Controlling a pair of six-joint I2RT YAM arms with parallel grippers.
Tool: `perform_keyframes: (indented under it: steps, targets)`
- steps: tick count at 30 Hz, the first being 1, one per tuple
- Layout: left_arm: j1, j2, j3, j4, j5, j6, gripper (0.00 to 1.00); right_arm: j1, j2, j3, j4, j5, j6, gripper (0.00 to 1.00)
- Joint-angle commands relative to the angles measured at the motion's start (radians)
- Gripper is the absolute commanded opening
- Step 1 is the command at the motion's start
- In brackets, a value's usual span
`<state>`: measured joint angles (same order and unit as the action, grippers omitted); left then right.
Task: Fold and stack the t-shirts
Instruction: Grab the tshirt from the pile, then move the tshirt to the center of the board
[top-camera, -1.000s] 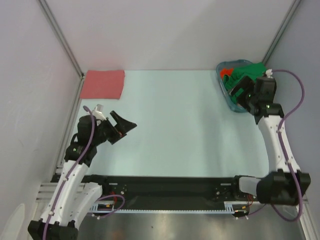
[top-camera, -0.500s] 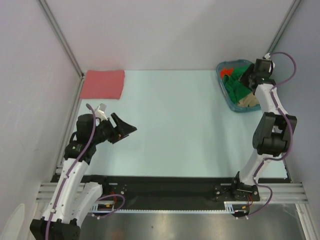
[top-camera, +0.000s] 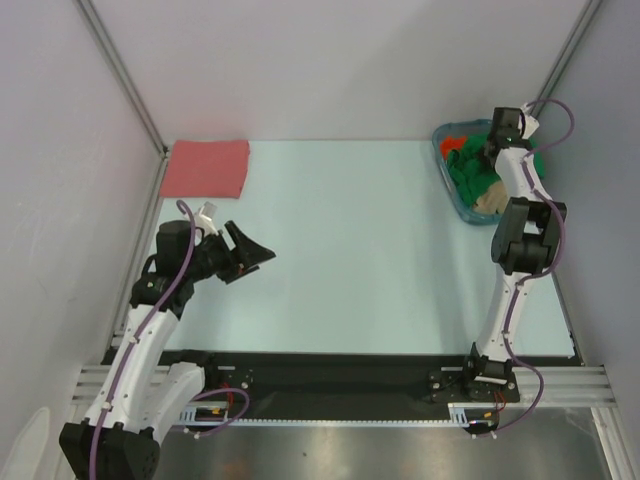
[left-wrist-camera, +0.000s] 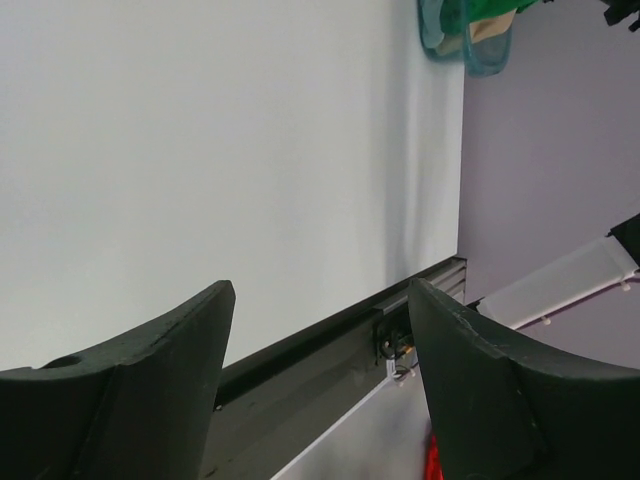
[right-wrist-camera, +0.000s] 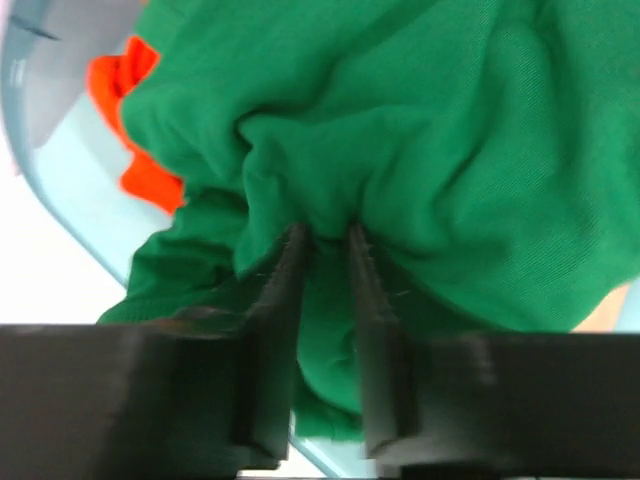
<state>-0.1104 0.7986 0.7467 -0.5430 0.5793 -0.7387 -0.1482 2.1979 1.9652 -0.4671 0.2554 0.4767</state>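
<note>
A crumpled bright green t-shirt (right-wrist-camera: 450, 130) fills the right wrist view. My right gripper (right-wrist-camera: 328, 235) is shut on a bunched fold of it, with cloth pinched between the fingers. From above, that gripper (top-camera: 497, 135) reaches down into the basket at the back right, onto the green t-shirt (top-camera: 470, 172). An orange-red t-shirt (top-camera: 455, 142) and a beige one (top-camera: 490, 200) lie beside it in the basket. A salmon-pink t-shirt (top-camera: 207, 167) lies folded at the back left. My left gripper (top-camera: 262, 257) hovers open and empty over the left of the table.
The blue-grey basket (top-camera: 452, 195) stands against the right wall, and its rim (right-wrist-camera: 60, 180) shows under the cloth. Grey walls close in the left, back and right. The left wrist view looks across the table to the basket (left-wrist-camera: 492, 62) and the front rail (left-wrist-camera: 330, 345).
My right arm has stretched further back over the basket and its jaws have closed on the green t-shirt. The left gripper has narrowed a little and stayed about where it was.
</note>
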Motion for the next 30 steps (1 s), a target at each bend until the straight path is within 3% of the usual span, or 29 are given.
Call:
perform_keyframes:
  steps: [1,3,11,18,22,25,30]
  targets:
    - [0.009,-0.007,0.036,-0.021,-0.022,0.044,0.77,0.021,0.048,0.107,-0.062,0.079,-0.007,0.14]
    - [0.009,-0.01,0.036,-0.043,-0.03,0.051,0.77,0.024,0.049,0.182,-0.117,0.11,-0.027,0.0]
    - [0.009,0.001,0.072,-0.051,-0.019,0.047,0.79,0.027,-0.147,0.265,-0.12,0.251,-0.193,0.0]
    - [0.008,-0.012,0.102,-0.051,0.01,0.019,0.83,0.047,-0.26,0.443,-0.104,0.193,-0.292,0.0]
    - [0.008,-0.044,0.118,-0.064,0.007,-0.007,0.83,0.143,-0.37,0.469,-0.016,0.133,-0.345,0.0]
    - [0.009,-0.059,0.144,-0.077,0.005,-0.04,0.87,0.255,-0.49,0.414,-0.03,0.153,-0.326,0.0]
    - [0.008,-0.073,0.172,-0.074,-0.015,-0.085,0.9,0.419,-0.722,0.006,-0.085,0.053,-0.138,0.0]
